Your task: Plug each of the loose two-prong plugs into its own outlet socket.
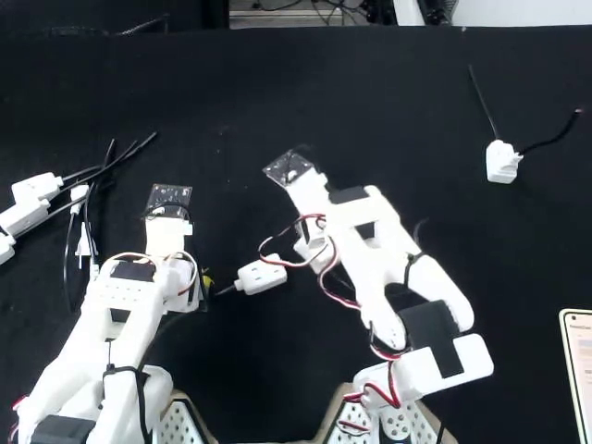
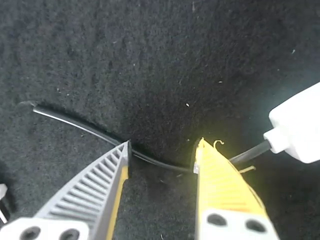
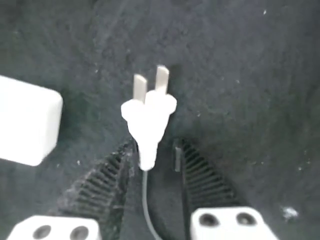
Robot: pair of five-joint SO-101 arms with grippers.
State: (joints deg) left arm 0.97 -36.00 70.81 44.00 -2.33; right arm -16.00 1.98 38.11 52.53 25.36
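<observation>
My right gripper (image 3: 154,150) stands open with a white two-prong plug (image 3: 148,112) between its fingertips, prongs pointing away. The plug's neck lies against one finger and a small gap shows at the other. A white outlet socket (image 3: 27,127) sits on the black cloth just beside it, and the same socket (image 1: 262,276) lies between the two arms. My left gripper (image 2: 162,150) is open and low over the cloth, straddling the thin black cable (image 2: 80,125) that runs to that socket (image 2: 297,127). Seen from above, the left gripper (image 1: 199,285) and right gripper (image 1: 310,252) flank the socket.
Several white plugs and sockets (image 1: 32,199) with black cables lie bunched at the left edge, one small plug (image 1: 85,245) near the left arm. Another white socket (image 1: 502,162) with a black cable lies at the far right. A flat white item (image 1: 578,370) pokes in at the right edge.
</observation>
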